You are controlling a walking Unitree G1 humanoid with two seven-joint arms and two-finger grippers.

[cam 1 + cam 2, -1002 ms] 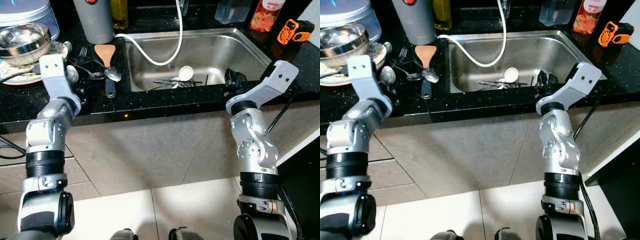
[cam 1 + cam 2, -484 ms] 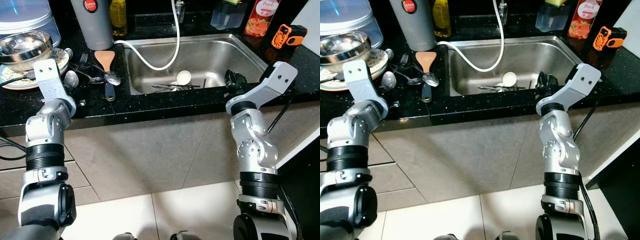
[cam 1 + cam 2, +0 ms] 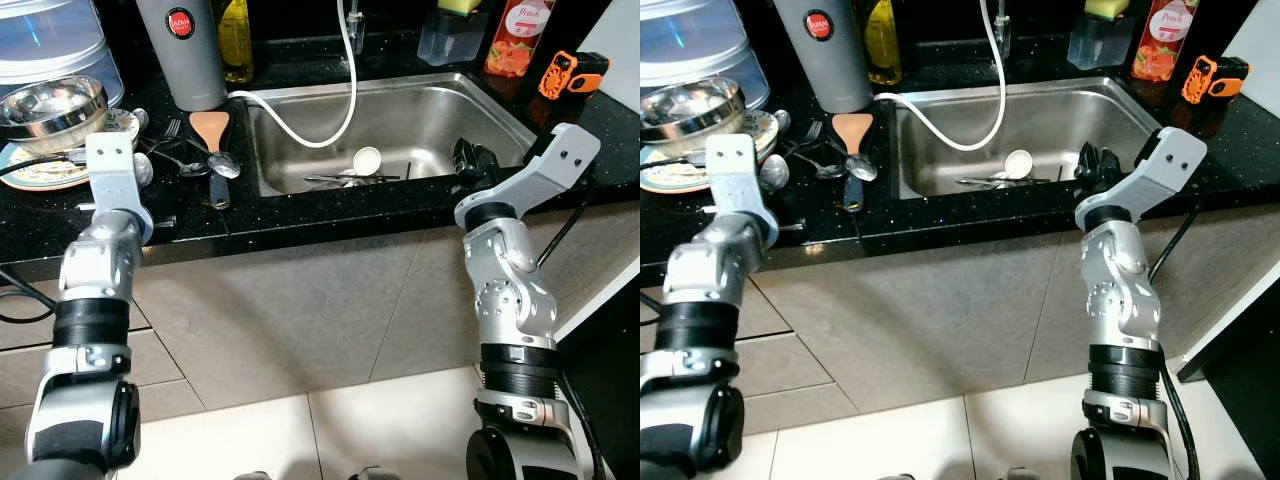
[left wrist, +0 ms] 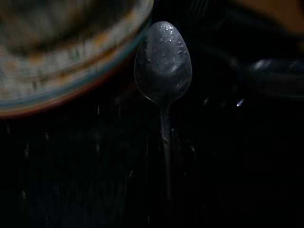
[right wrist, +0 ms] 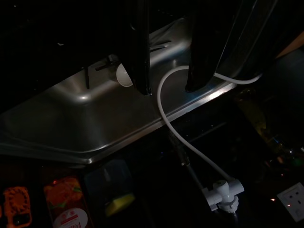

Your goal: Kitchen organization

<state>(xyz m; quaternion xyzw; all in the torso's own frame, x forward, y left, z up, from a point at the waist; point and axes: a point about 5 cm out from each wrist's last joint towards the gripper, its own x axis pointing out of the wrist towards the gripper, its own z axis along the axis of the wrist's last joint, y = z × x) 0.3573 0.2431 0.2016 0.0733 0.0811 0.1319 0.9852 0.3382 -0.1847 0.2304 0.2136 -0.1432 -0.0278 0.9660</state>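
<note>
Nearest, along the front edge of the black speckled stone bench [image 3: 300, 212], both silver arms reach in. The left hand [image 3: 112, 165] hangs over the bench's left end, above a wet steel spoon [image 4: 163, 66] that lies flat beside the rim of a patterned ceramic plate [image 4: 71, 80]; whether its fingers are spread or pressed together I cannot tell. The right hand [image 5: 166, 88] is poised over the front right edge of the stainless steel sink [image 3: 440, 110], its two black fingers [image 5: 140, 57] spread apart and holding nothing.

Inside the sink, near its front wall, lie a small white ladle [image 3: 366, 158] and a few thin pieces of steel cutlery [image 3: 335, 179]. A white hose [image 3: 335, 118] loops down into the basin from the back.

Left of the sink, a wooden spatula with a dark handle [image 3: 213, 132] rests among forks and spoons [image 3: 180, 150]. Further left, a shiny steel bowl [image 3: 52, 103] sits on the plate.

At the back edge stand a tall grey flask [image 3: 182, 50], a yellow bottle [image 3: 237, 38], a clear container with a yellow sponge [image 3: 452, 30], an orange-labelled bottle [image 3: 510, 35], and an orange and black tool [image 3: 568, 72] at the far right corner.
</note>
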